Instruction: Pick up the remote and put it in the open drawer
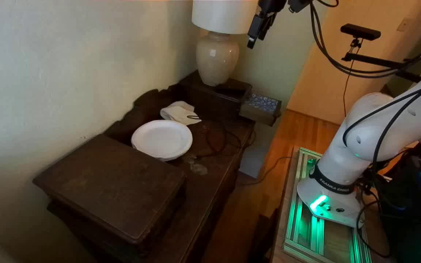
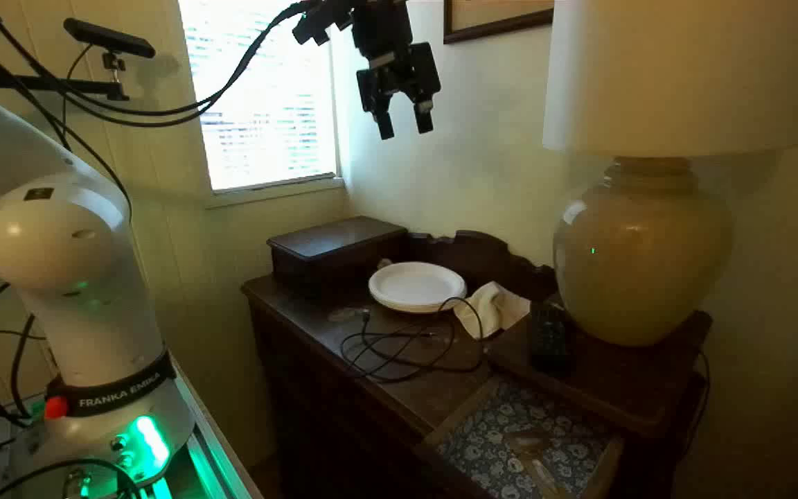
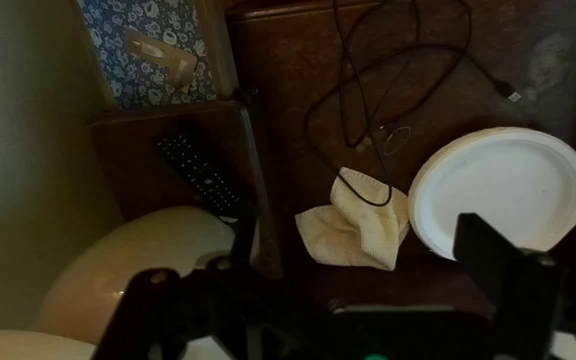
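The black remote (image 3: 203, 175) lies on the small raised dark box top beside the lamp; it also shows in an exterior view (image 2: 548, 336). The open drawer (image 3: 218, 50) juts out from under that raised top, with a blue floral lining; it shows in both exterior views (image 1: 257, 114) (image 2: 607, 466). A brown cardboard-like piece (image 3: 163, 57) lies in it. My gripper (image 2: 406, 129) is high above the dresser, fingers pointing down, open and empty; it also shows in an exterior view (image 1: 256, 41). In the wrist view its fingers (image 3: 360, 220) are wide apart, the left one near the remote's lower end in the picture.
A large lamp (image 2: 641, 256) stands right beside the remote. White plates (image 1: 163, 138), a cream cloth (image 3: 353, 225) and a looped black cable (image 2: 399, 353) lie on the dresser top. Another raised dark box (image 1: 115, 182) stands at the dresser's far end from the lamp. A wall runs behind.
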Motion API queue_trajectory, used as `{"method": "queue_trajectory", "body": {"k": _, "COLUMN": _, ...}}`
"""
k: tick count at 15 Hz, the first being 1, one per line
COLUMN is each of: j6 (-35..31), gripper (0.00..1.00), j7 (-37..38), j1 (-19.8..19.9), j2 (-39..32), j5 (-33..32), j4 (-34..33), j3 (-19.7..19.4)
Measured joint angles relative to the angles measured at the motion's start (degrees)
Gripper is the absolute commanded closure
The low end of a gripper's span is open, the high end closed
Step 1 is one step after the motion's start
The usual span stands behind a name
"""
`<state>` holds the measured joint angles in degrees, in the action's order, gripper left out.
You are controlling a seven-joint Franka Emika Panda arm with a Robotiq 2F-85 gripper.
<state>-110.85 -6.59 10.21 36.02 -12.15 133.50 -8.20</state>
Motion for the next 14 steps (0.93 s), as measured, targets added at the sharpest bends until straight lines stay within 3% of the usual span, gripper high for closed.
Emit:
{"method": "queue_trajectory", "body": {"k": 8, "j6": 0.01, "gripper": 0.0, "j7": -0.35, "j1": -0.09, "j2": -0.07, "j5": 0.0, "j4": 0.01, "j3": -0.09}}
{"method": "queue_trajectory", "body": {"k": 11, "j6": 0.02, "gripper": 0.0, "j7": -9.4, "j1": -1.84, "j2": -1.25, "j5": 0.06, "j4": 0.21, "j3": -3.13}}
{"method": "queue_trajectory", "body": {"k": 14, "j6": -3.45, "gripper": 0.0, "j7": -21.78, "j1": -3.0, "j2": -3.94, "j5": -0.24, "j4": 1.27, "j3": -8.63}}
